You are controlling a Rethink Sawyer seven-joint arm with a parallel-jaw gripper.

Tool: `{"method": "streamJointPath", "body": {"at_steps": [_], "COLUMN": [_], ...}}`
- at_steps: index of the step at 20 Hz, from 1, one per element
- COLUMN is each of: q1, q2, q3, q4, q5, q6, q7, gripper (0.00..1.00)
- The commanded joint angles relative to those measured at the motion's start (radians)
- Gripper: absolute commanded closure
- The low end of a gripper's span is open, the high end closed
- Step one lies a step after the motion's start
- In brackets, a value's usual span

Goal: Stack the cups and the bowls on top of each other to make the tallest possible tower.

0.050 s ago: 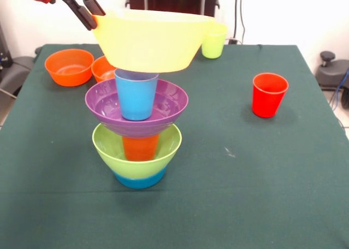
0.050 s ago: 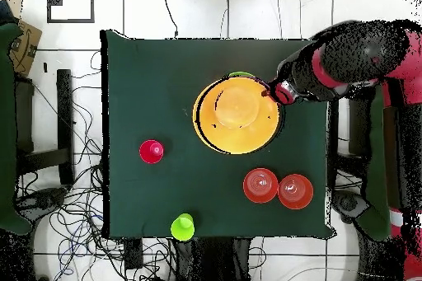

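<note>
The tower stands left of the table's middle: a small blue bowl (image 1: 139, 178) at the bottom, then a lime green bowl (image 1: 136, 148), an orange cup (image 1: 140, 147), a purple bowl (image 1: 136, 108) and a light blue cup (image 1: 136, 96). A large yellow bowl (image 1: 150, 39) is held just above the blue cup, slightly tilted. My gripper (image 1: 94, 19) is shut on its left rim. From above, the yellow bowl (image 2: 236, 115) hides the pile, with the gripper (image 2: 270, 92) at its right rim.
Two small orange bowls (image 1: 69, 67) (image 1: 103, 68) sit at the far left. A yellow-green cup (image 1: 214, 42) stands behind the yellow bowl, and a red cup (image 1: 269, 95) stands alone on the right. The green cloth (image 1: 245, 194) covers the table.
</note>
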Motion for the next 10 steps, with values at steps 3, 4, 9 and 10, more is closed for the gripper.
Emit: {"method": "streamJointPath", "body": {"at_steps": [3, 4, 9, 10], "q1": [0.053, 0.053, 0.061, 0.061], "q2": [-0.002, -0.003, 0.002, 0.002], "q3": [-0.094, -0.094, -0.096, -0.097], "q4": [-0.086, -0.089, -0.104, -0.106], "q5": [-0.081, -0.082, -0.088, -0.089], "q6": [0.04, 0.043, 0.048, 0.049], "q7": [-0.352, -0.354, -0.363, -0.364], "gripper": [1.0, 1.0, 1.0, 1.0]}}
